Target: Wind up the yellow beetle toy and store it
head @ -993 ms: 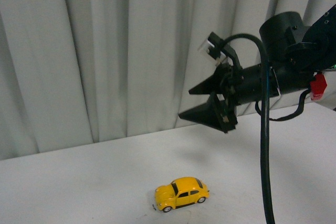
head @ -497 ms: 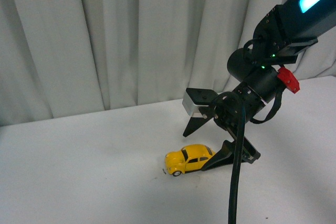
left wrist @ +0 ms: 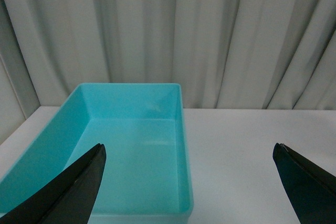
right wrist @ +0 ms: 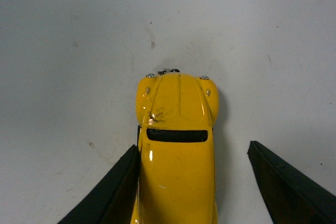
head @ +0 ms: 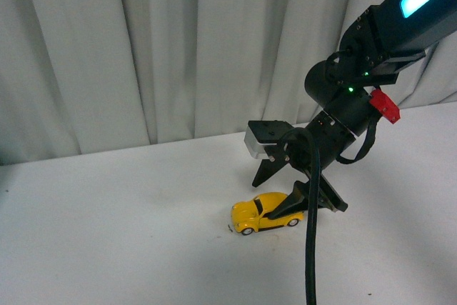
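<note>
Yellow beetle toy point(head: 250, 216) sits on the white worktop point(head: 107, 233), between the spread fingers of the right claw point(head: 263, 202), one finger against its side. Left claw point(left wrist: 189, 146), also spread, faces a teal bin point(left wrist: 131, 129). Grey curtain point(head: 143, 48) behind.

You're looking at a bright yellow toy point(right wrist: 176, 103) with a dark window, sitting between the right gripper's point(right wrist: 193, 148) black fingers point(right wrist: 113, 192) on a white, faintly speckled table point(right wrist: 63, 51). Ahead of the black left gripper point(left wrist: 189, 148), a turquoise bin point(left wrist: 131, 100) is showing against pale grey curtains point(left wrist: 210, 35).
</note>
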Tool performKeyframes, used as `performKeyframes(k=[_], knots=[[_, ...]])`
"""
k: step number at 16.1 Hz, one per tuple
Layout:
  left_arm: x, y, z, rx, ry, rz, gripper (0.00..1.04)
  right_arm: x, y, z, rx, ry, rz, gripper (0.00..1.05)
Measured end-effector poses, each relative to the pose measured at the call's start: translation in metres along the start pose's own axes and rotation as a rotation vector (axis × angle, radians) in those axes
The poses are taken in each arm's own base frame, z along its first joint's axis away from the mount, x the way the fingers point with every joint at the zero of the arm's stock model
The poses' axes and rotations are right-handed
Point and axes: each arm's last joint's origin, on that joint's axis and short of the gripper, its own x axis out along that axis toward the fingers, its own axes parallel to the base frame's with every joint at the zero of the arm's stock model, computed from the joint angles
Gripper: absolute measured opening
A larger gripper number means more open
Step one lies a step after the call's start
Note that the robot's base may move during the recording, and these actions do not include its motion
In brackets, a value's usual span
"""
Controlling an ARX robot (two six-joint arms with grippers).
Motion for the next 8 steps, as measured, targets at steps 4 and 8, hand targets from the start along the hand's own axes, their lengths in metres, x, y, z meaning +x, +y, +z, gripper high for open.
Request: performKeyframes(k=[4,8], knots=[[0.0,0.0,0.0,0.0,0.0,0.0,0.98,0.0003,-0.0001,0.0001,0.041,0.008,0.0,0.35],[0.0,0.0,0.0,0.0,0.0,0.0,0.98,0.0025,0.002,0.0001,0.058,-0.004,-0.005,0.34]])
